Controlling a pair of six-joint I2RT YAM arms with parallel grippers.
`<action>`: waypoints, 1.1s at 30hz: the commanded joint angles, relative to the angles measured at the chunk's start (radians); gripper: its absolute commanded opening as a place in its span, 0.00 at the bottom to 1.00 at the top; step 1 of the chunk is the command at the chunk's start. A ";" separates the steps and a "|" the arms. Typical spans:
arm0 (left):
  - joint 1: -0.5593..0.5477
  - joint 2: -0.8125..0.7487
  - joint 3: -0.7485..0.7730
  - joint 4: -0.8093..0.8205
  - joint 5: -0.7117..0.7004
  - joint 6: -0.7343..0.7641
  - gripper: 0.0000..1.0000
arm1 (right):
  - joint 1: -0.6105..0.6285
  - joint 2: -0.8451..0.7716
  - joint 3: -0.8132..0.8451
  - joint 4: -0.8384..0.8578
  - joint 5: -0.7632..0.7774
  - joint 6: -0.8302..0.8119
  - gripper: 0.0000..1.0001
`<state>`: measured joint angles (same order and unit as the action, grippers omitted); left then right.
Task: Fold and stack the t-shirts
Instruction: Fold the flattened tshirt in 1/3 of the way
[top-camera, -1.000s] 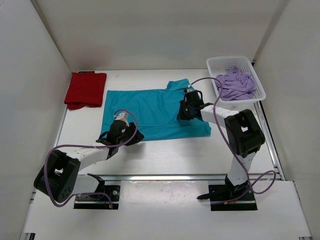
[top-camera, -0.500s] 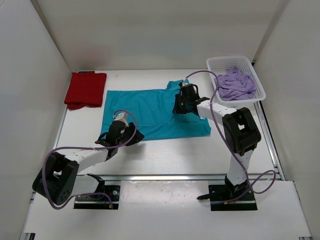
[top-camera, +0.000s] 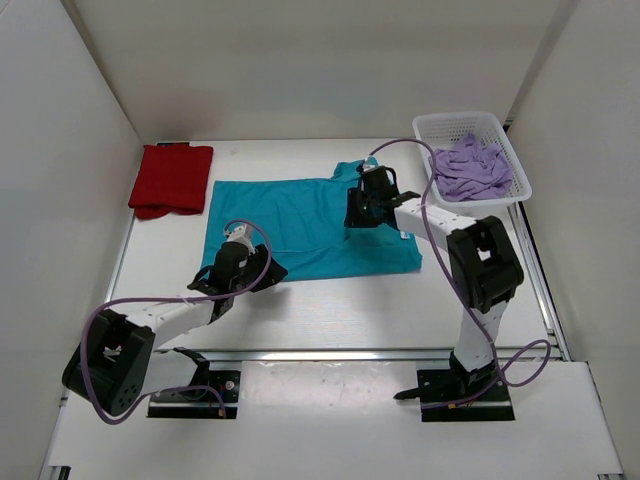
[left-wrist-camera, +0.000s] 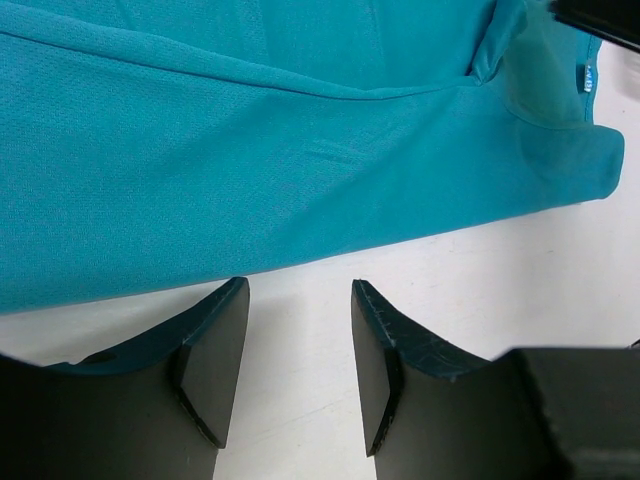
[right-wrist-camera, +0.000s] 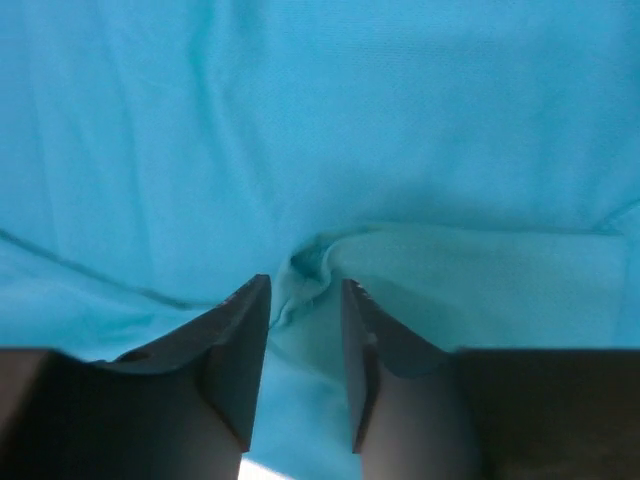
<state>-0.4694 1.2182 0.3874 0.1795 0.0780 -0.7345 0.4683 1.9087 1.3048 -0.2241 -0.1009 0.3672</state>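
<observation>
Right jaws shifted forward, pinching teal t-shirt (top-camera: 290, 215)

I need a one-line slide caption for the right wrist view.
Right end effector straddling a bunched fold in the teal t-shirt.

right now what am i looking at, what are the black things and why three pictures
Two robot arms are bolted at a white table's near edge. One picture looks down from above and behind them; the other two come from cameras on each wrist, so the black wedges are that arm's own fingers. On the table lie a folded red t-shirt, a spread teal t-shirt, and a white basket holding a crumpled lavender t-shirt. The left hand is open, holding nothing. The right hand straddles a bunched teal fold; whether it grips is unclear.
</observation>
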 joint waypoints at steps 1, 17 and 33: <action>0.000 -0.022 0.013 0.002 0.005 -0.006 0.56 | 0.000 -0.109 -0.047 0.035 0.015 -0.013 0.26; 0.006 -0.019 -0.010 0.009 0.014 -0.003 0.56 | 0.024 -0.008 -0.059 0.078 -0.019 0.004 0.00; 0.044 -0.031 -0.036 0.023 0.029 0.009 0.56 | 0.033 0.107 0.047 0.040 0.015 -0.008 0.00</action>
<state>-0.4442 1.2171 0.3527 0.1909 0.0906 -0.7406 0.5091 2.0087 1.3190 -0.1940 -0.0944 0.3630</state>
